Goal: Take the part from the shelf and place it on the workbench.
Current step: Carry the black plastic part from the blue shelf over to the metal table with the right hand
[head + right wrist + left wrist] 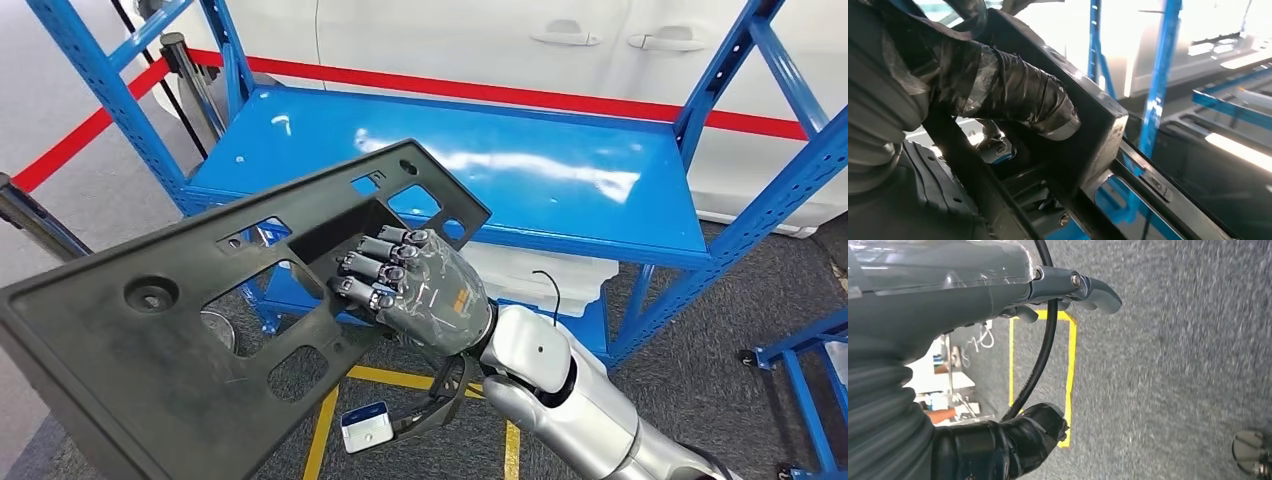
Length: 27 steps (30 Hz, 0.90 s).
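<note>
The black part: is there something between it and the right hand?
No. The right hand already grips the black part, fingers hooked through an opening, above the blue shelf. The workbench is not visible.

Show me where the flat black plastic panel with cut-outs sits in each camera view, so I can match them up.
Head view: the flat black plastic panel spans centre to lower left, gripped by the right hand.
Right wrist view: its thick black edge runs across the middle under the taped thumb.
Left wrist view: not in it.
Shared landmark: the blue metal shelf behind the panel.
</note>
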### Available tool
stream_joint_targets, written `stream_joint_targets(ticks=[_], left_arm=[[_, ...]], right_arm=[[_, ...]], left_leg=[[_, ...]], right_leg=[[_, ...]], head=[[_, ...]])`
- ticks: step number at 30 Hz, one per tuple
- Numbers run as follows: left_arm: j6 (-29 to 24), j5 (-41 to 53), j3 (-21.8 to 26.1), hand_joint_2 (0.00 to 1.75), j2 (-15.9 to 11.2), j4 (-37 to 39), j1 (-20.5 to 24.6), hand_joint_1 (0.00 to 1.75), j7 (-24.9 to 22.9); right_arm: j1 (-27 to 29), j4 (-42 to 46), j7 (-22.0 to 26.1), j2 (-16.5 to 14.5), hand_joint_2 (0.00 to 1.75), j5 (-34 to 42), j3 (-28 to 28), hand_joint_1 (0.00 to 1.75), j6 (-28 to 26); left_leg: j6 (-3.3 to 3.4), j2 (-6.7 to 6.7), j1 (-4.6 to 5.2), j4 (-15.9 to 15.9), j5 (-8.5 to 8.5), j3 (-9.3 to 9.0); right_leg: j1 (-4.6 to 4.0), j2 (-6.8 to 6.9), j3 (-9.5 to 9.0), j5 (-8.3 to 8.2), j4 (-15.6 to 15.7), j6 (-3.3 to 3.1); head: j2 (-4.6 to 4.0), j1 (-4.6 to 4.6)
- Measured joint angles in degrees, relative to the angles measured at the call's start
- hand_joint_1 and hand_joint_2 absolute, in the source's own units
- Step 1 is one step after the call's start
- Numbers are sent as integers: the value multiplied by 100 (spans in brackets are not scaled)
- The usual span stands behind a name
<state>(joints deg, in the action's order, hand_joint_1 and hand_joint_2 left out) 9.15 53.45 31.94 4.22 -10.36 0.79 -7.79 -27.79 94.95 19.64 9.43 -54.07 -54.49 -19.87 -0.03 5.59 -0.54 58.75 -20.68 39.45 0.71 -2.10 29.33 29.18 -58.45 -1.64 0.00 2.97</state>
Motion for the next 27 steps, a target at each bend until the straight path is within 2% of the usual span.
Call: stream_joint_targets(ticks=[1,2,3,4,5,6,7,8,9,10,11,12,13,14,15,16,17,18,19,20,21,22,23,24,25,26,27], left_arm=[[-2,-7,1,175,-1,0,-4,0,3],[-6,-19,2,175,-2,0,5,0,9],[-10,-35,4,175,-1,0,10,0,18],[-13,-49,8,175,-7,0,16,0,27],[-14,-57,11,175,-13,0,21,0,36],[-11,-56,13,175,-21,0,24,0,43],[-8,-47,14,175,-27,0,26,0,43],[-7,-33,15,175,-31,0,29,0,38],[-7,-19,15,175,-33,0,35,0,31],[-12,-7,15,175,-34,0,44,0,21],[-19,4,15,175,-34,0,47,0,13],[-26,7,15,175,-34,0,46,0,8],[-33,2,18,175,-34,0,37,0,3],[-44,-16,27,175,-30,1,23,0,-1],[-56,-39,43,175,-21,1,15,0,-6],[-72,-66,68,175,-11,2,10,0,-10],[-89,-90,97,175,-2,2,11,0,-12],[-102,-104,121,175,5,2,16,0,-14],[-112,-114,140,175,7,2,19,0,-15],[-118,-123,154,175,8,2,21,0,-15],[-121,-131,166,175,9,2,20,0,-15],[-120,-136,180,175,11,2,16,0,-22],[-109,-125,195,175,16,2,14,0,-45],[-92,-85,205,175,38,2,14,0,-89],[-78,-26,206,175,60,2,22,0,-145],[-74,43,198,175,84,1,26,0,-201],[-91,104,187,175,107,1,23,0,-239]], right_arm=[[-18,-1,-15,-10,175,6,-1,175,20],[-33,-3,-36,-25,175,13,-2,175,37],[-42,-9,-63,-49,175,19,-3,175,62],[-54,-26,-94,-77,175,16,-7,175,80],[-61,-51,-132,-109,175,5,-13,175,94],[-68,-84,-174,-142,175,-10,-21,175,102],[-72,-118,-224,-167,175,-27,-29,175,98],[-73,-147,-285,-183,175,-44,-36,175,90],[-71,-169,-347,-192,175,-58,-38,175,82],[-68,-185,-411,-192,175,-74,-33,175,69],[-62,-197,-463,-191,175,-91,-24,175,54],[-54,-203,-492,-189,175,-102,-12,175,36],[-40,-208,-500,-184,175,-103,1,175,23],[-24,-215,-488,-180,175,-92,9,175,22],[-6,-222,-471,-178,175,-74,15,175,28],[13,-231,-455,-177,175,-53,17,175,46],[29,-244,-447,-176,175,-34,19,175,65],[45,-259,-444,-177,175,-22,18,175,82],[59,-275,-439,-177,175,-15,18,175,97],[72,-296,-434,-178,175,-10,17,175,109],[79,-319,-429,-189,175,-6,16,175,123],[79,-345,-432,-210,175,-3,15,175,135],[72,-377,-453,-252,175,-1,13,175,145],[55,-411,-492,-304,175,-5,11,175,149],[39,-441,-546,-351,175,-18,11,175,140],[30,-465,-602,-384,175,-35,11,175,124],[28,-476,-645,-383,175,-52,20,175,98]], left_leg=[[-20,-125,-1,147,-178,69],[-40,-288,-20,414,-451,156],[-74,-410,-35,771,-740,261],[-114,-476,-57,1152,-953,345],[-151,-506,-76,1450,-1034,379],[-184,-523,-94,1593,-985,333],[-207,-546,-110,1541,-851,189],[-222,-607,-123,1285,-719,-70],[-230,-727,-126,898,-682,-405],[-206,-832,-107,494,-719,-707],[-165,-916,-82,182,-785,-917],[-111,-943,-50,7,-846,-1004],[-40,-895,-25,-55,-839,-982],[24,-852,-24,-63,-790,-936],[88,-807,-22,-75,-736,-894],[151,-767,-26,-89,-671,-846],[203,-727,-23,-94,-601,-784],[239,-677,-4,-89,-536,-703],[263,-616,17,-80,-470,-611],[277,-542,42,-67,-405,-515],[285,-462,65,-51,-345,-421],[286,-379,85,-32,-289,-336],[285,-300,102,-16,-236,-264],[280,-235,112,-5,-184,-205],[270,-174,118,0,-129,-162],[252,-114,110,-11,-71,-135],[224,-53,91,-32,-11,-118]], right_leg=[[20,80,47,-70,29,-32],[24,157,109,-134,40,-56],[20,230,182,-191,41,-69],[17,313,260,-247,33,-66],[16,397,342,-299,20,-56],[17,484,426,-346,3,-41],[19,565,508,-387,-20,-22],[21,641,580,-422,-48,4],[14,713,641,-451,-81,34],[7,781,684,-476,-111,68],[-3,847,706,-506,-132,107],[-10,911,714,-538,-138,146],[-5,973,711,-576,-133,189],[12,968,713,-585,-137,237],[30,863,737,-509,-185,277],[45,701,786,-336,-317,304],[51,501,864,-72,-562,318],[42,347,958,223,-892,311],[27,274,1039,460,-1248,290],[8,242,1073,583,-1526,261],[-15,230,1025,575,-1636,221],[-43,212,881,465,-1548,171],[-76,167,644,302,-1269,108],[-105,57,372,208,-869,26],[-124,-52,133,157,-487,-27],[-141,-138,-27,139,-208,-62],[-151,-187,-102,153,-46,-82]], head=[[0,-6],[0,-13],[0,-20],[0,-20],[0,-20],[0,-20],[0,-20],[0,-21],[0,-21],[0,-19],[0,-13],[0,-7],[0,-1],[0,2],[0,1],[0,3],[0,5],[0,5],[0,8],[0,6],[0,7],[0,6],[0,6],[0,4],[0,1],[0,3],[0,4]])
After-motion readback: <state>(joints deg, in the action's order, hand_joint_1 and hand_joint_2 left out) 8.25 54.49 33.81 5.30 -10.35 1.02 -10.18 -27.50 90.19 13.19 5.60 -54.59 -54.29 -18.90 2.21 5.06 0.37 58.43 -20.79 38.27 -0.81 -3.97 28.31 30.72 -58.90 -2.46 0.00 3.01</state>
